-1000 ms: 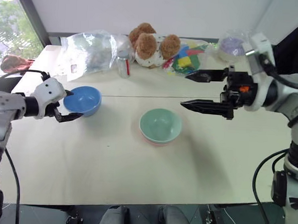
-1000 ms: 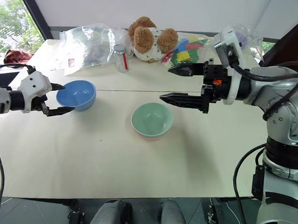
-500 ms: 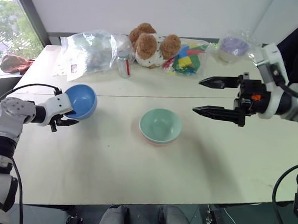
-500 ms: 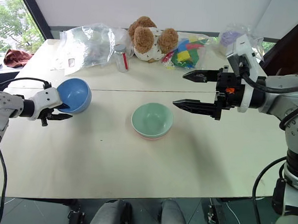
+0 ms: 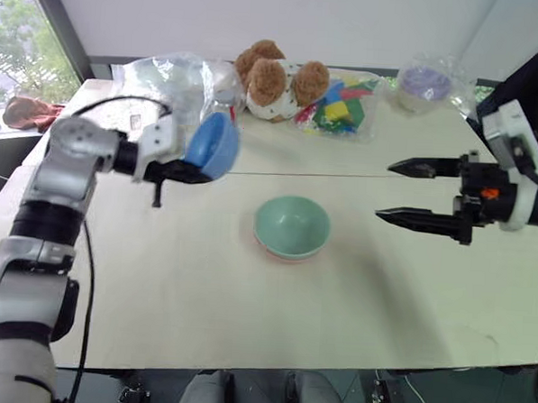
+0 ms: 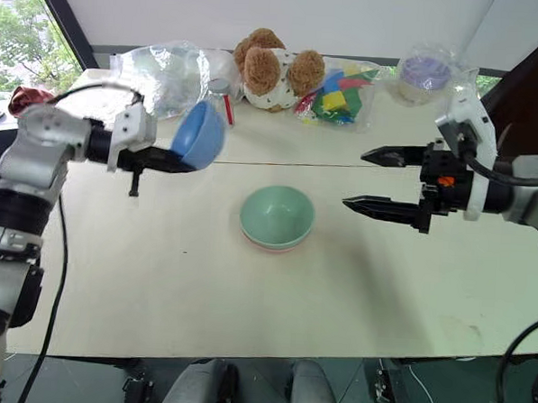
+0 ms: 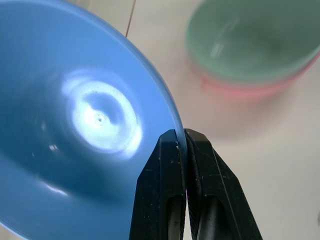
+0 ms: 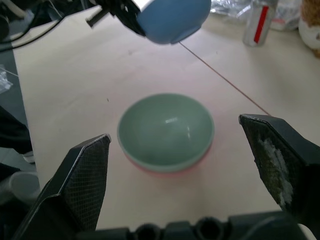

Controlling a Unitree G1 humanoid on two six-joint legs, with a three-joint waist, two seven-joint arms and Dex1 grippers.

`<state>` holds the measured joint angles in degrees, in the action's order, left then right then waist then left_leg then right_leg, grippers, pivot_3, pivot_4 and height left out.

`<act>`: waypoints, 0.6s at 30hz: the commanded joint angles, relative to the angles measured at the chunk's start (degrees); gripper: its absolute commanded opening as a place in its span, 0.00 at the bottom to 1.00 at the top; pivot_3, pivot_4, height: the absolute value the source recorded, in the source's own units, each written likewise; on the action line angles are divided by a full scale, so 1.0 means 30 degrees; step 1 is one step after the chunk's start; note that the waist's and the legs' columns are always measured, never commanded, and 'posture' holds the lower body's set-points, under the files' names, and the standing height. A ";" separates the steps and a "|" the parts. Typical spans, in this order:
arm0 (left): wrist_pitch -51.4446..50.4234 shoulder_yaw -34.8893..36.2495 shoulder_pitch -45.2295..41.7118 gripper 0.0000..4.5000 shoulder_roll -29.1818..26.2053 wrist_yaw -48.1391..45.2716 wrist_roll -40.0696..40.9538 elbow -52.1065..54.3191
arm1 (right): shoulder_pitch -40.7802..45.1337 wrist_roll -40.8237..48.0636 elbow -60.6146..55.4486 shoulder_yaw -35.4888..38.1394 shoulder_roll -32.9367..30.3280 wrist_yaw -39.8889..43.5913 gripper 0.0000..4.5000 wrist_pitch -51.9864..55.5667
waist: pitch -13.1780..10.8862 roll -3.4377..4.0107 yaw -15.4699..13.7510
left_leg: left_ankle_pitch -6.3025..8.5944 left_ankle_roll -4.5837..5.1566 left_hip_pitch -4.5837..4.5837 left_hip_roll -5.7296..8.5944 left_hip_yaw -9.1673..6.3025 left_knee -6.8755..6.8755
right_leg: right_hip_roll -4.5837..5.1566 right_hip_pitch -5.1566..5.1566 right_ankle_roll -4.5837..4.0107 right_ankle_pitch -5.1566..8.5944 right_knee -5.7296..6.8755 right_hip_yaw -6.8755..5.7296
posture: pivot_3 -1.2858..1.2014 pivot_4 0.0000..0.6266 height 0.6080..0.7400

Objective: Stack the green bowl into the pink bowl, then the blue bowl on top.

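Observation:
The blue bowl (image 5: 214,144) hangs tilted on its side above the table, left of and behind the stacked pair. My left gripper (image 5: 198,172) is shut on the blue bowl's rim (image 7: 176,131), one finger inside and one outside. The green bowl (image 5: 291,224) sits nested in the pink bowl (image 5: 282,254), of which a thin rim shows beneath, near the table's middle. My right gripper (image 5: 384,190) hovers open and empty to the right of the stack, fingers pointing toward it.
Along the table's (image 5: 200,306) far edge lie clear plastic bags (image 5: 162,83), a small bottle (image 6: 222,95), a teddy bear (image 5: 275,80), a bag of coloured blocks (image 5: 342,104) and a wrapped purplish bowl (image 5: 424,83). A reddish cloth (image 5: 25,112) lies at far left.
My left gripper shut on the blue bowl's rim, lifted it off the table and carried it right toward the stack, tipping it. The right gripper drew back to the right, still open.

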<state>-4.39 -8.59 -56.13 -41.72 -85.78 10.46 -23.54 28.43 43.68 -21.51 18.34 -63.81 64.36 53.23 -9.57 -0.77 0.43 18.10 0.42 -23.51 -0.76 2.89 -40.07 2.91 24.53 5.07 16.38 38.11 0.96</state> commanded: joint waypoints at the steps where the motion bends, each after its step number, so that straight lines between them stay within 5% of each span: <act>1: -0.0988 -0.0784 -0.0732 0.01 0.0744 -0.1791 0.1091 0.1911 | -0.0736 0.0538 -0.0961 0.1663 -0.0460 -0.0273 1.00 0.0055 | 0.0004 0.0007 0.0088 | 0.0000 0.0000 0.0006 -0.0001 0.0006 0.0000 | -0.0010 0.0000 0.0000 0.0000 -0.0003 0.0013 | 0.52 0.24 1.00; 14: 0.1960 -0.8126 -0.3117 0.01 0.1628 -0.2241 0.3025 0.0239 | -0.3386 0.1632 -0.2750 0.4524 -0.0894 -0.1641 1.00 0.1063 | 0.0005 0.0011 0.0051 | -0.0011 -0.0013 0.0043 -0.0020 0.0013 -0.0009 | -0.0074 -0.0005 -0.0001 0.0000 0.0031 0.0077 | 0.52 0.24 1.00; 18: 0.2658 -0.8230 -0.2891 0.41 0.2207 -0.2241 0.2577 -0.0656 | -0.3691 0.1821 -0.2863 0.4807 -0.1031 -0.1911 1.00 0.1115 | 0.0003 0.0008 0.0048 | -0.0011 -0.0012 0.0038 -0.0016 0.0012 -0.0013 | -0.0075 -0.0006 0.0000 0.0000 0.0022 0.0074 | 0.52 0.24 1.00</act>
<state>2.26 -33.94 -63.76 -35.18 -92.31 18.06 -25.32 17.09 48.33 -29.03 30.18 -65.56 59.03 56.77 -9.56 -0.75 0.58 18.07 0.38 -23.39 -0.81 2.93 -40.11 2.68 24.51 5.07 16.38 38.18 1.18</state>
